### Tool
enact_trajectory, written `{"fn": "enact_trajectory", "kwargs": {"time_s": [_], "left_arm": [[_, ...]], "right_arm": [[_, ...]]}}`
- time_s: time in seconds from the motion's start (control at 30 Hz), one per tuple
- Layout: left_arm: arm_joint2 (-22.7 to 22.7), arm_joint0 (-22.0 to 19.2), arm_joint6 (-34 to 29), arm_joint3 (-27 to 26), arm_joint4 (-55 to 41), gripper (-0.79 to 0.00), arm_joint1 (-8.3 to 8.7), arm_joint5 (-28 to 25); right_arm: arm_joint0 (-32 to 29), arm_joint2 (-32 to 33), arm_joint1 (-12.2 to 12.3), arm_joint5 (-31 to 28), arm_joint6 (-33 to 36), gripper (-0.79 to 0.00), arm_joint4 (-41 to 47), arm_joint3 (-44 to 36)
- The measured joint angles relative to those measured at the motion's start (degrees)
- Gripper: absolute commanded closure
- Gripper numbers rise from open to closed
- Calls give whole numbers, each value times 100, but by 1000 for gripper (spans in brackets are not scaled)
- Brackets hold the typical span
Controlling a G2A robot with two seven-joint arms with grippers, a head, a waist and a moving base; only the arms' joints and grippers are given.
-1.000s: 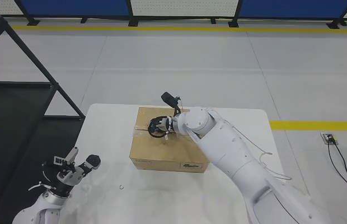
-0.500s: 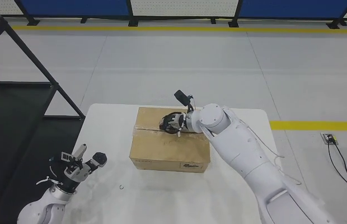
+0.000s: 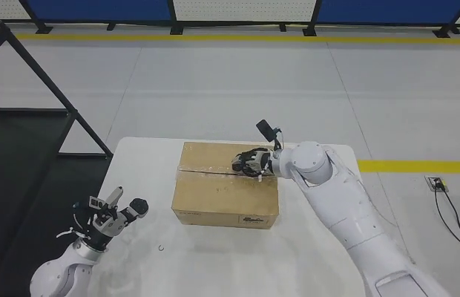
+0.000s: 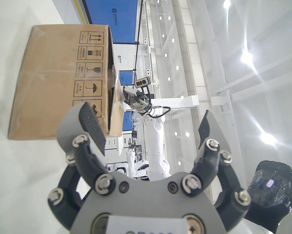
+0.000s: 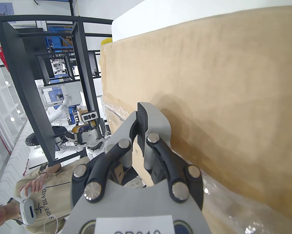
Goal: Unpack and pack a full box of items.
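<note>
The cardboard box (image 3: 224, 194) sits on the white table (image 3: 215, 260), toward the far edge and about midway across. Bare tabletop runs along its near side and past both ends. A black metal rack (image 3: 59, 104) stands off the table's left side.

The right gripper (image 3: 245, 162) lies on the box's top, at the right end of the taped seam (image 3: 204, 170) between the flaps. In its wrist view the right gripper (image 5: 139, 120) has its fingers pressed together just beside the crinkled clear tape (image 5: 116, 113).

The left gripper (image 3: 119, 210) hangs at the table's left edge, well apart from the box, with open tabletop between them. In the left wrist view its fingers (image 4: 92, 122) are spread wide and hold nothing.

From that view one top flap (image 4: 117, 108) stands slightly raised near the right gripper. What is inside the box cannot be seen.

A small dark bit (image 3: 162, 248) lies on the table near the box's near left corner.
</note>
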Motion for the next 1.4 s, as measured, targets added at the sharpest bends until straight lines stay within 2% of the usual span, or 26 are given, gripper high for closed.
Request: {"fn": "enact_trajectory", "kwargs": {"time_s": [0.3, 0.53, 0.97, 1.4], "left_arm": [[171, -140, 18, 5, 86, -785, 10, 49], [251, -200, 49, 10, 120, -785, 19, 55], [157, -130, 134, 59, 16, -785, 53, -15], [23, -64, 175, 137, -160, -785, 86, -78]], "right_arm": [[-937, 824, 406, 536, 63, 0, -571, -1434], [-1215, 990, 490, 655, 44, 0, -602, -1725], [-646, 180, 259, 637, -158, 0, -572, -981], [-15, -620, -150, 318, -393, 0, -130, -207]]}}
